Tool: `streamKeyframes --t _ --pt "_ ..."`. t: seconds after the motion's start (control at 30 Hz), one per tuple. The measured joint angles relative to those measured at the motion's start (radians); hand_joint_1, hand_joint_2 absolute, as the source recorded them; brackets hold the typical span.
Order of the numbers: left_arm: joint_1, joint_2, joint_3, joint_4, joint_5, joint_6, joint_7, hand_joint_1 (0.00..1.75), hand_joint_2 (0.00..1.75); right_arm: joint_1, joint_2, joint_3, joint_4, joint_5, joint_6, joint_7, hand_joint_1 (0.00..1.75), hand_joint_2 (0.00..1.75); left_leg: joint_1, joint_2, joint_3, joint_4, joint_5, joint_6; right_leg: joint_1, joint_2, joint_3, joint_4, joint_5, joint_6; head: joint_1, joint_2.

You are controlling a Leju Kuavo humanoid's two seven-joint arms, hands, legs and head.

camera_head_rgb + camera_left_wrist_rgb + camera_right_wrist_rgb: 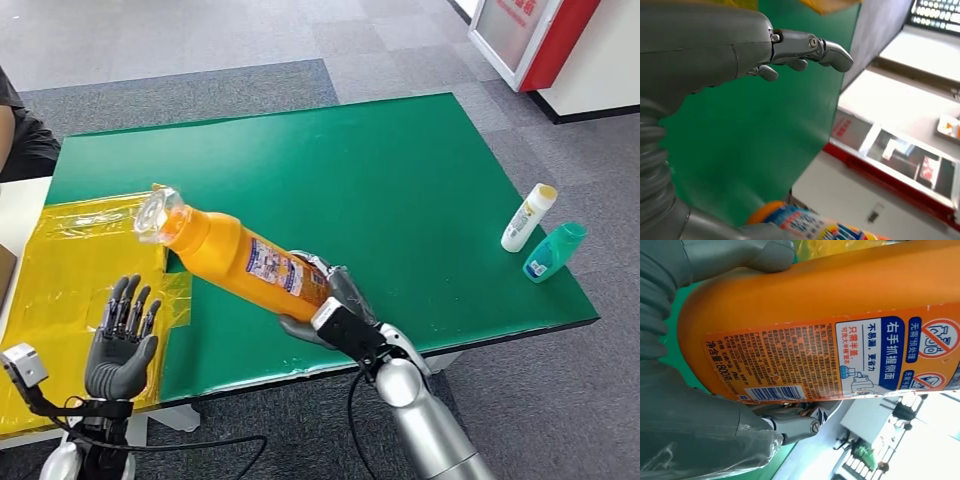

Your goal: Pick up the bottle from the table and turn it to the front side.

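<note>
The right hand (pixel 332 305) grips the bottle (pixel 241 258) by its base and holds it lifted over the table (pixel 392 190), tilted, cap toward the yellow sheet (pixel 68 270); the left hand (pixel 121 345) is spread and holds nothing; so the pick seems done and the turning is in hand; next, I think, the left hand comes over to take the bottle near its neck; the back label shows in the right wrist view, the front side shows in the left one.

Orange bottle (pixel 241 258) with clear cap, tilted nearly flat above green table, probably back label showing.
</note>
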Motion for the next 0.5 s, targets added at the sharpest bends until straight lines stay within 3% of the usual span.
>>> streamKeyframes --t 0.3,0.5 --pt "-0.165 0.141 -0.302 0.039 0.185 -0.085 0.022 0.00 1.75 -0.034 0.035 0.081 0.226 0.129 -0.145 -0.138 1.75 1.75 0.000 0.000 0.000 0.000 0.000 0.000 0.000 0.000 0.000 0.000 0.001 0.000 0.000 0.000" --pt "-0.235 0.206 -0.412 0.085 0.189 -0.075 0.034 0.00 1.75 -0.057 0.047 0.116 0.322 0.157 -0.177 -0.149 1.75 1.75 0.000 0.000 0.000 0.000 0.000 0.000 0.000 0.000 0.000 0.000 0.000 0.000 0.000 0.000"
